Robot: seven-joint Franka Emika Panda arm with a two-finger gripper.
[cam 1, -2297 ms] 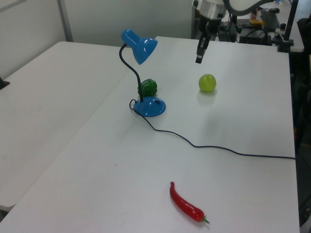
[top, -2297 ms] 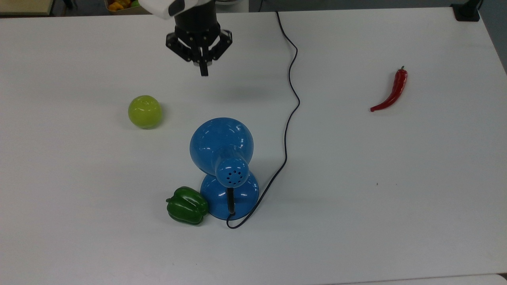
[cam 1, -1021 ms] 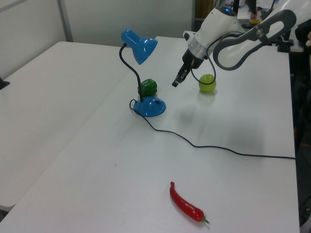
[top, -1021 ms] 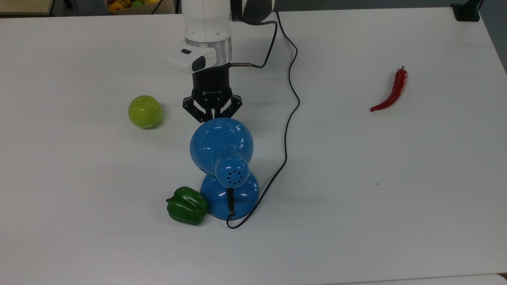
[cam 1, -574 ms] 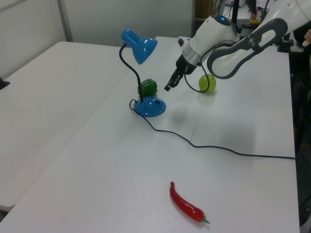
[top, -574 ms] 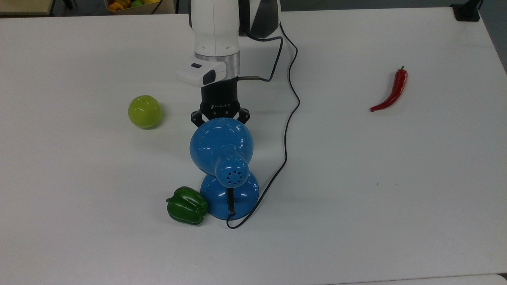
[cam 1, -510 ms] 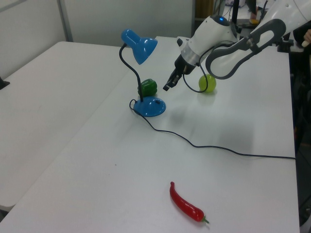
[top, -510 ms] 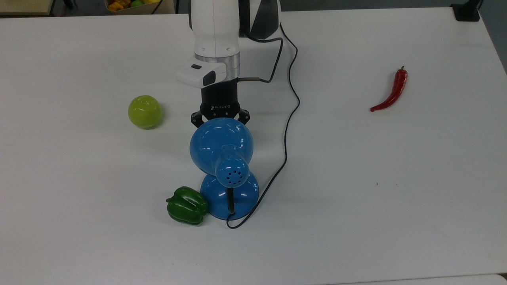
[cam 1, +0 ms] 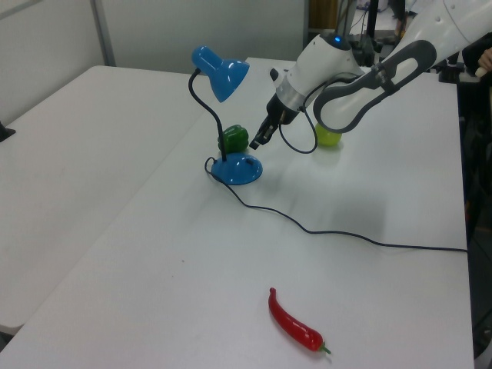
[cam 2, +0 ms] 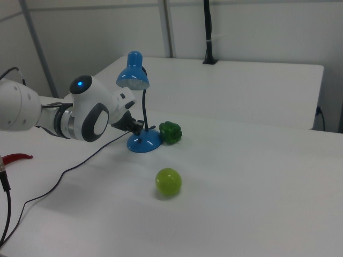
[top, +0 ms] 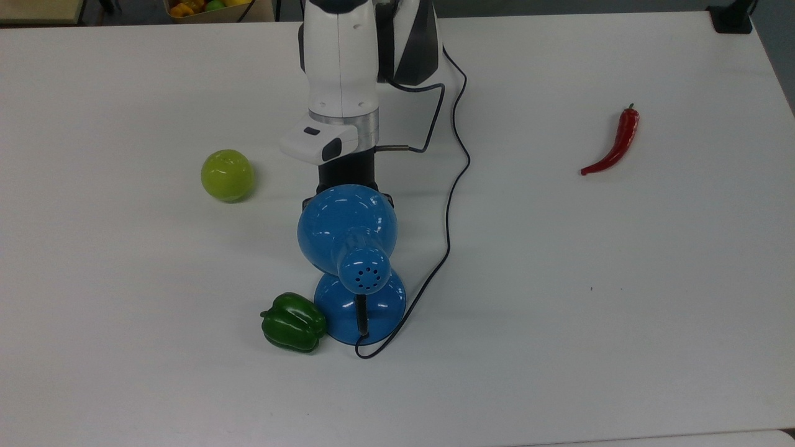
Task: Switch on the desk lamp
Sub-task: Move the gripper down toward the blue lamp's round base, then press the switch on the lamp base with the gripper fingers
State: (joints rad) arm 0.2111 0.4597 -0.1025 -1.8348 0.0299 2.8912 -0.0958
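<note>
End effector (cam 1: 257,139) now lower beside the desk lamp (cam 1: 224,115) base, fingers pressed together, touching nothing.

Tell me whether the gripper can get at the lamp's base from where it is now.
Probably yes. The gripper hangs just above the desk lamp base under the shade, with open air between them; the green pepper sits behind, out of the way.

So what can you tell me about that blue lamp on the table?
The desk lamp is glossy blue: a dome shade with a perforated rear cap, a curved black neck, and a round base flat on the white table. It stands upright and looks unlit. A thin black cord trails away. A green pepper sits against the base.
</note>
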